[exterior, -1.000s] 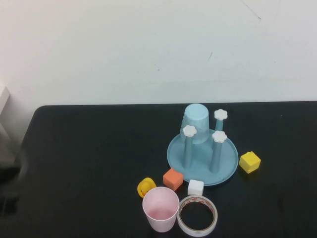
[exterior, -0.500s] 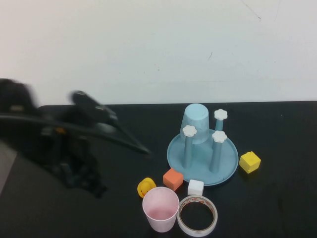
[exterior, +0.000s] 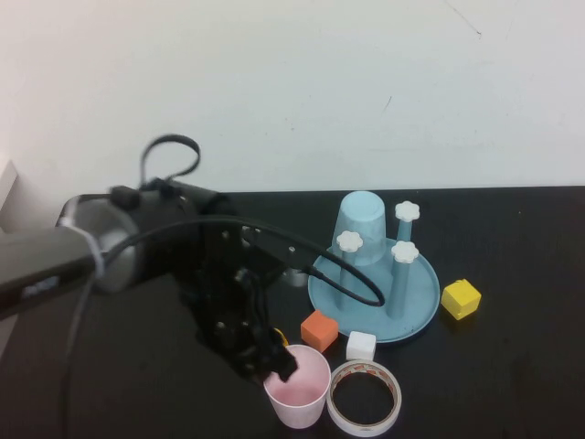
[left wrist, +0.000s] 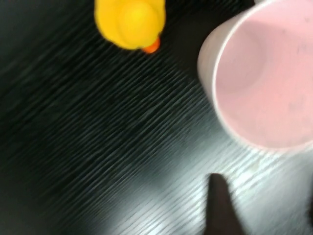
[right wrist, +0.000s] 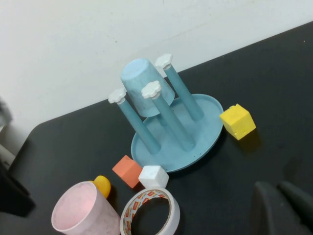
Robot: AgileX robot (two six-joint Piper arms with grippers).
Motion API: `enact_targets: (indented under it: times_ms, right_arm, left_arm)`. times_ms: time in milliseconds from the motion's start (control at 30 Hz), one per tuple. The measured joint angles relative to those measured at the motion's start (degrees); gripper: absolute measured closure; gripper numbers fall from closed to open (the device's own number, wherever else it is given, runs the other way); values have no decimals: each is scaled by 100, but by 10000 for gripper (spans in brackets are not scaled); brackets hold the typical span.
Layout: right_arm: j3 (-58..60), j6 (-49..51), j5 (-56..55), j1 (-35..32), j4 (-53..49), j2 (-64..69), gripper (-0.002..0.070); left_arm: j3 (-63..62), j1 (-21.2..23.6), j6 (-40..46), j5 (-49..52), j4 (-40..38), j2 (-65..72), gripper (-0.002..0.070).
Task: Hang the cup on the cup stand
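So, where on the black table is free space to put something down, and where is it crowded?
Bare black table lies right of the yellow cube and behind the left gripper. It is crowded in front of the light blue cup stand: pale pink cup, tape roll, orange cube, white cube, yellow duck.

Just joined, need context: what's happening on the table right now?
The left gripper is low beside the upright pink cup, not gripping it yet. The cup stand already carries an inverted light blue cup; three pegs are free. The right gripper is shut, back from the items.
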Motion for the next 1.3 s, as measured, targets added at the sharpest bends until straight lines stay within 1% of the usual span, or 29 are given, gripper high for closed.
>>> enact_targets:
  times_ms: [33,67,133,200,300,467,567,633,733,800,833,900,1067,1200,1300]
  right_arm:
    - [0,0,0,0,0,0,678]
    - [0,0,0,0,0,0,678]
    - [0,0,0,0,0,0,678]
    - [0,0,0,0,0,0,678]
    - [0,0,0,0,0,0,678]
    - [0,-21,0,0,0,0,678]
    - [0,-34,0,0,11,0,678]
    - [0,-34,0,0,11,0,678]
    - [0,-34,0,0,11,0,678]
    - [0,-34,0,0,11,0,678]
    - [0,-34,0,0,11,0,678]
    - [0,-34,0,0,11,0,678]
    - [0,-34,0,0,29,0,678]
    - [0,-296,11,0,334,0,678]
    - [0,-771,52,0,714,0,678]
  left_arm:
    - [-27,0,-69,-76,-88,115,328]
    - [-30,0,-169,-176,-152,200,264]
    - [-41,-4,-420,-425,-245,378,183]
    - [-45,-4,-594,-655,-268,528,149]
    - [-55,-4,-771,-954,-308,722,147]
    - [-54,-4,-856,-1233,-330,1067,206]
    - [-54,-4,-856,-1350,-343,1260,283]
    - [-54,-4,-856,-1434,-343,1346,368]
    - [-54,-13,-856,-1518,-343,1401,534]
    - [-54,-13,-856,-1566,-343,1401,610]
    - [-58,-13,-856,-1580,-345,1401,633]
    - [-67,-13,-846,-1594,-345,1401,657]
    - [36,-50,-678,-1593,-345,1060,664]
    - [567,-50,-557,-1905,-189,7,664]
    - [1320,-50,-545,-2583,25,-983,664]
